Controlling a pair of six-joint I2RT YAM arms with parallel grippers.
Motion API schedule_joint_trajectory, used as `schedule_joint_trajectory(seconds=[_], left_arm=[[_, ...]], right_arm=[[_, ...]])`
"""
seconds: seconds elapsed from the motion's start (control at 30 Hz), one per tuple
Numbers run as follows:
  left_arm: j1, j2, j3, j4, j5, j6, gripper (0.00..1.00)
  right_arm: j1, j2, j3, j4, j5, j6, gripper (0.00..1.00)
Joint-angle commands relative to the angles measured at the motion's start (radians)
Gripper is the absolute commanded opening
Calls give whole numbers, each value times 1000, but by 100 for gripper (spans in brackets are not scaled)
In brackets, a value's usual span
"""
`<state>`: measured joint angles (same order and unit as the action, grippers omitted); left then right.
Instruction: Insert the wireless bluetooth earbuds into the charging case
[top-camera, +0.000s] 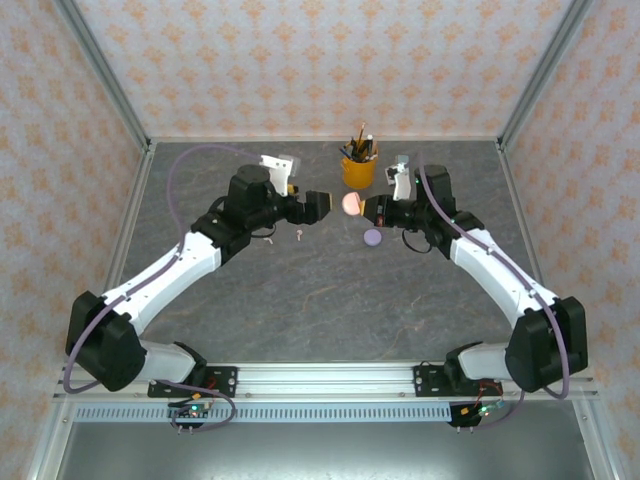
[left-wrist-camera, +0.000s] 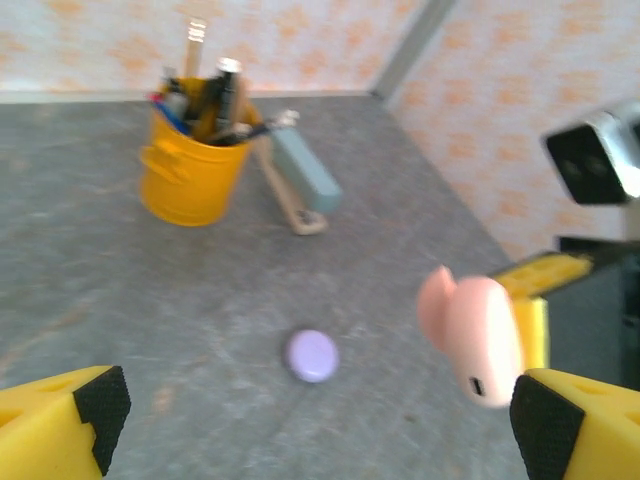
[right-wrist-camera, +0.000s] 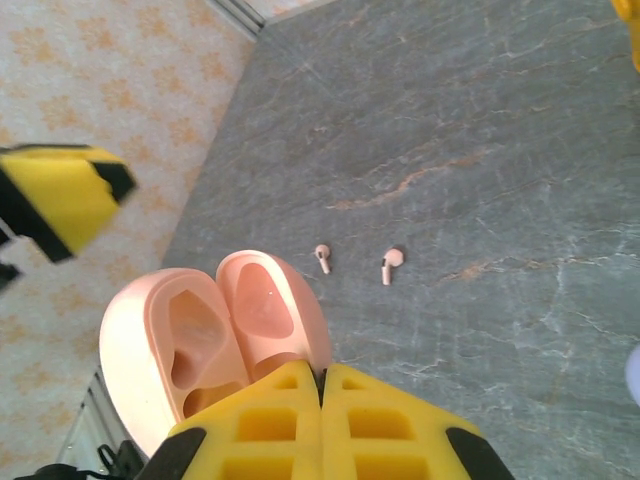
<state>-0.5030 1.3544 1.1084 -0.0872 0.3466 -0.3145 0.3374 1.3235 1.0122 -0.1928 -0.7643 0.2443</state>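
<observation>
My right gripper (right-wrist-camera: 322, 375) (top-camera: 377, 208) is shut on the edge of a pale pink charging case (right-wrist-camera: 200, 340) (top-camera: 352, 204), held above the table. The case's lid stands open and both wells are empty. Two pale pink wireless bluetooth earbuds (right-wrist-camera: 322, 257) (right-wrist-camera: 390, 264) lie apart on the grey table beyond the case, seen from above as a small speck (top-camera: 300, 236). My left gripper (left-wrist-camera: 320, 410) (top-camera: 318, 203) is open, nothing between its fingers, just left of the pink case (left-wrist-camera: 475, 335). A shut lilac case (left-wrist-camera: 312, 355) (top-camera: 372, 237) lies on the table below.
A yellow cup of pens (top-camera: 358, 170) (left-wrist-camera: 190, 170) stands at the back centre with a grey-blue stapler (left-wrist-camera: 300, 180) beside it. Patterned walls close in the table (top-camera: 330, 300) on the left, back and right.
</observation>
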Motion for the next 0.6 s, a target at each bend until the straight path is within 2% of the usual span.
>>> schedule_joint_trajectory(seconds=[0.0, 0.27, 0.37, 0.43, 0.57], left_arm=[[5, 1, 49, -214, -255, 45, 100], [2, 73, 210, -435, -439, 177, 100], [-6, 96, 261, -528, -611, 168, 100], [-10, 96, 280, -561, -651, 201, 100], [-9, 93, 294, -599, -688, 118, 100]], right_arm=[[2, 16, 48, -46, 37, -60, 0], [2, 31, 82, -70, 53, -87, 0], [2, 42, 97, -77, 58, -100, 0], [2, 49, 107, -79, 63, -111, 0], [4, 69, 118, -62, 70, -139, 0]])
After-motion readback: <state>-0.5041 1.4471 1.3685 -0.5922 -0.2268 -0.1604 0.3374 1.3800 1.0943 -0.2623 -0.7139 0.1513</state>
